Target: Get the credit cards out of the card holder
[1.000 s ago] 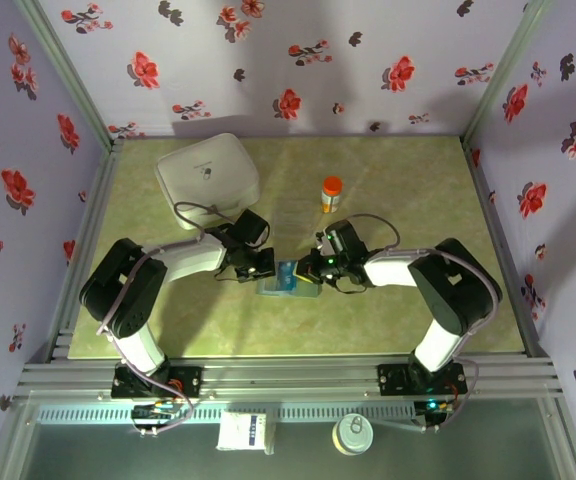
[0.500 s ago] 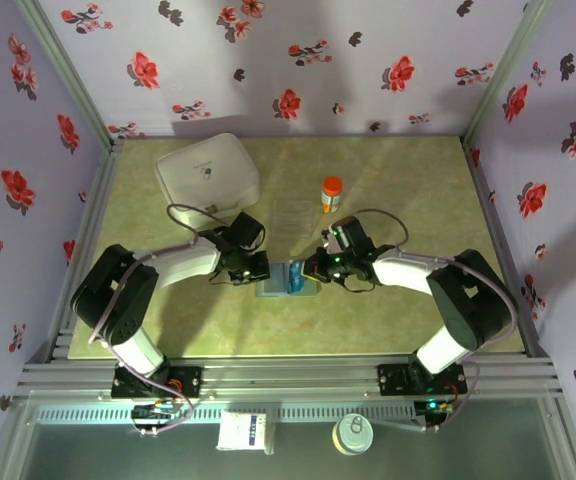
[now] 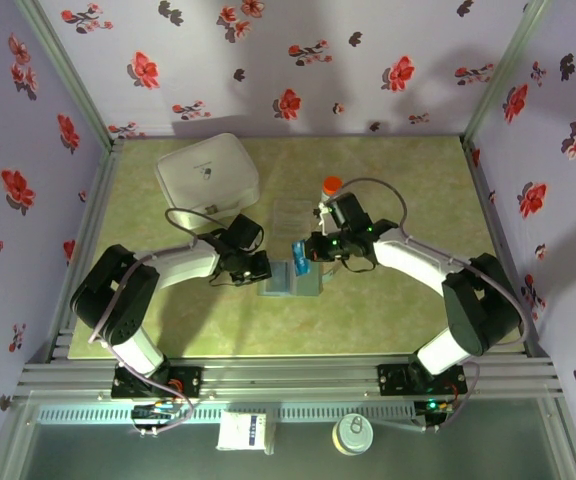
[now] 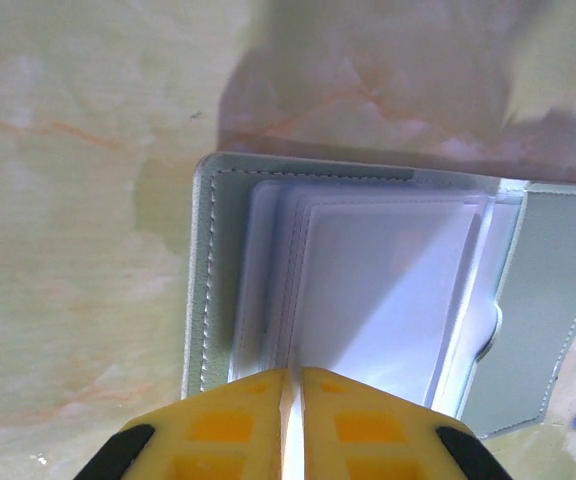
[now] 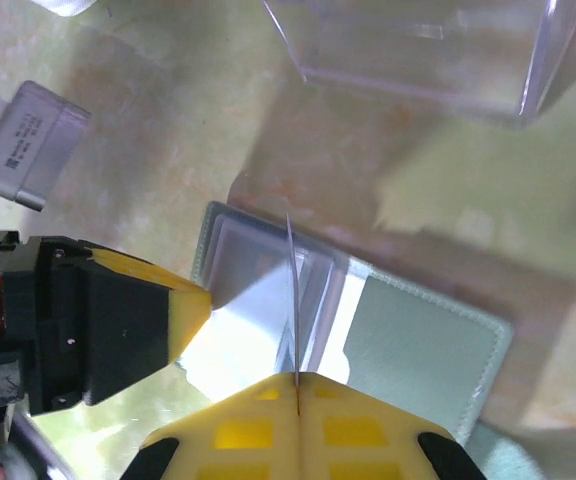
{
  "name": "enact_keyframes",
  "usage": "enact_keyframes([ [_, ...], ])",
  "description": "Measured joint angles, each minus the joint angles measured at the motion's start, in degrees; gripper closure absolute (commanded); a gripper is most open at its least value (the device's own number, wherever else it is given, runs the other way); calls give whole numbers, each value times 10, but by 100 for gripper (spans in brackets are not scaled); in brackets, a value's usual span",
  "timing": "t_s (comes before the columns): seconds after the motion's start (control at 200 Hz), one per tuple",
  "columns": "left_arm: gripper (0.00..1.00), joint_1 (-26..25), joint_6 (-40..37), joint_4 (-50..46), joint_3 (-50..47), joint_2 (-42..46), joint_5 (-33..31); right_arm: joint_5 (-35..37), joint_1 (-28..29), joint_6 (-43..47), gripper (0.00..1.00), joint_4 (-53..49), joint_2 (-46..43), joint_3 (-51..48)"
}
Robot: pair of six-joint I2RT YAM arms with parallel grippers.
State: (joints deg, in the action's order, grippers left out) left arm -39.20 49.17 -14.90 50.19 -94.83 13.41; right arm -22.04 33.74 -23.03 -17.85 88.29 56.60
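**1 blue-teal plastic credit card (image 3: 299, 258) held edge-up over the open slate grey-blue soft card holder (image 3: 309, 286), mid-table.**

The right gripper (image 5: 296, 385) has its 2 fingers clamped on the card. It looks thin, stiff, light and slick, so a short edge is the best place to pinch it. I cannot tell whether it is clear of the pocket. The left gripper (image 4: 293, 390) has its fingers together, tips on the holder's left panel, which looks floppy and probably needs pinning. A clear plastic box (image 5: 418, 60) stands just beyond.

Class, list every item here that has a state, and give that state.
left pincer, shut, tips against the card holder
right pincer, shut on blue card
blue card, held on edge
card holder, open flat on table
white case, lid closed
bottle, upright, orange cap on
clear box, looks empty
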Motion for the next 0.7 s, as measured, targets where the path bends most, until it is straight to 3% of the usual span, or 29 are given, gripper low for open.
enact_keyframes([
  [0.51,85,1,15,36,-30,19,8,83,0,491,100,-270,165,320],
  [0.7,81,10,15,13,-30,31,10,98,0,605,100,-356,250,443],
])
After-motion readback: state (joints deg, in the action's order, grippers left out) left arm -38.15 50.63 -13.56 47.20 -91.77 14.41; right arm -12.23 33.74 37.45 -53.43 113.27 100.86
